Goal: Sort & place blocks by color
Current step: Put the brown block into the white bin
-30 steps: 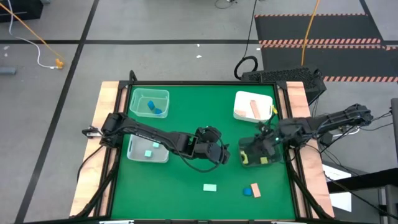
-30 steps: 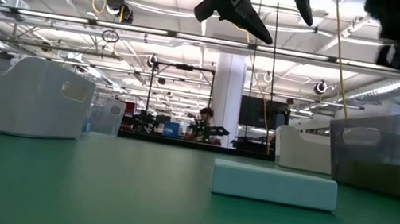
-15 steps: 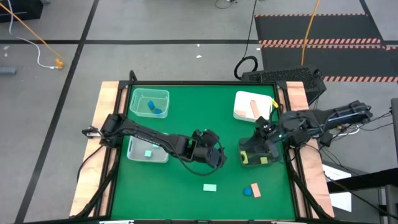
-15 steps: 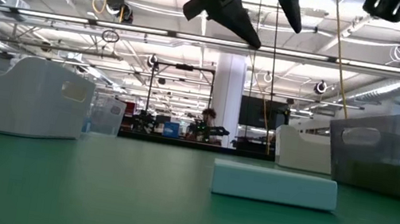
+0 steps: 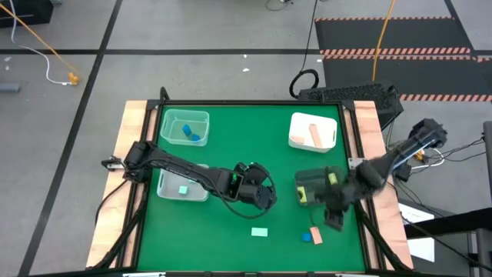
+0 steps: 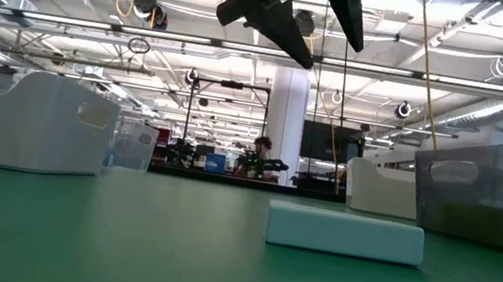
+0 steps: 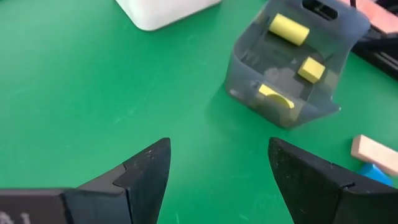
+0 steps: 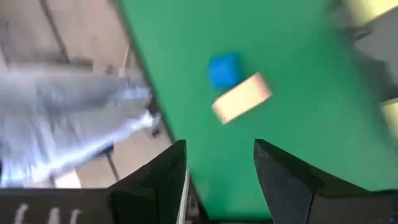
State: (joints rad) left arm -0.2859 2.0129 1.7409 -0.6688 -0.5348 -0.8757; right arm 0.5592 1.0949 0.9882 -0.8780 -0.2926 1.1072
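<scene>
Here the right end effector (image 5: 335, 222), unclenched and empty, hovers just at two o'clock of the tan block (image 5: 316, 234), whose long axis runs twelve-to-six beside the blue block (image 5: 306, 237); it is nearer than the released left end effector (image 5: 261, 198).

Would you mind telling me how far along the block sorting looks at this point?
Mostly done: blue blocks lie in the far clear tray, a mint block in the near one, a tan bar in the white tray, yellow pieces in the dark tray. Nothing is held: the left gripper is open mid-table, the right gripper empty above the loose blue block and tan block. Those and a mint bar remain.
</scene>
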